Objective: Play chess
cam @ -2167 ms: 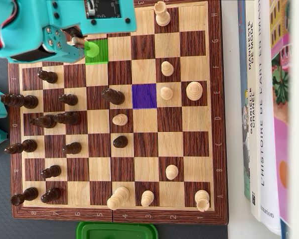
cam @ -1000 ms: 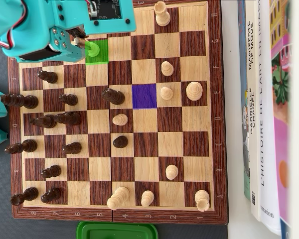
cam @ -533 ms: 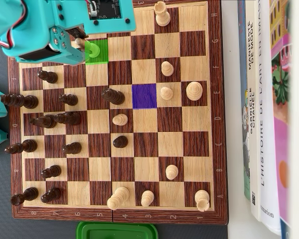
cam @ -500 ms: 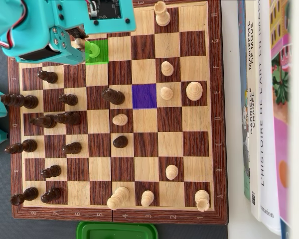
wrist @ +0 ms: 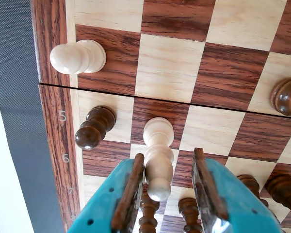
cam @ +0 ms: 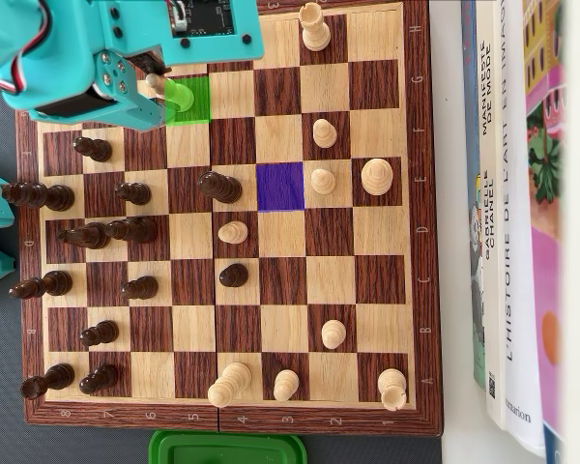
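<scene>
Pale wood was what sat between my jaws: a light bishop (wrist: 158, 160) standing just inside the chessboard (wrist: 53, 126) edge, beside the printed 5 and 6. My claw (wrist: 166, 187) was spread around it, the teal fingers (wrist: 128, 191) flanking the piece with a gap on each side, so nothing was gripped any more. In the overhead view the same piece showed as a green-tinted shape on the green square (cam: 188, 100), at the board's top edge, with my gripper (cam: 155, 92) over it. A purple square (cam: 279, 187) lay well apart, toward the board's middle, and I judged that to be where the bishop came from.

To do this well, I needed to keep the piece centred between the pads, open clear of the stem below its head, and lift straight up before travelling. A dark pawn (wrist: 93, 127) stood just beside my left finger in the wrist view, and dark pieces (wrist: 189, 211) crowded below, so any sideways drift risked a knock.

Hidden things mattered: my own body covered the board's top-left corner from overhead.
</scene>
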You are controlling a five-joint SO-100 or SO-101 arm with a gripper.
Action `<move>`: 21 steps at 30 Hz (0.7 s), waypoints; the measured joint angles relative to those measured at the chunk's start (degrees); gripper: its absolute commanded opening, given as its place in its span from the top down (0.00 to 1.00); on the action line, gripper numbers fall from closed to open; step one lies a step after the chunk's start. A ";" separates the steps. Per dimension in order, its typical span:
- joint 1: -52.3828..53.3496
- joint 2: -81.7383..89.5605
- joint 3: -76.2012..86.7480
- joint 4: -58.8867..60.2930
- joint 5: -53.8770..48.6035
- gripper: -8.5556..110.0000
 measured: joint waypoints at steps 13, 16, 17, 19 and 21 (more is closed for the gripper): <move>-0.09 1.23 0.00 0.00 0.00 0.80; -0.79 3.87 0.00 0.00 0.00 0.80; -0.79 4.39 0.00 0.00 0.00 0.80; -0.70 5.45 0.00 0.00 0.00 0.80; -0.70 6.24 0.00 0.00 0.00 0.80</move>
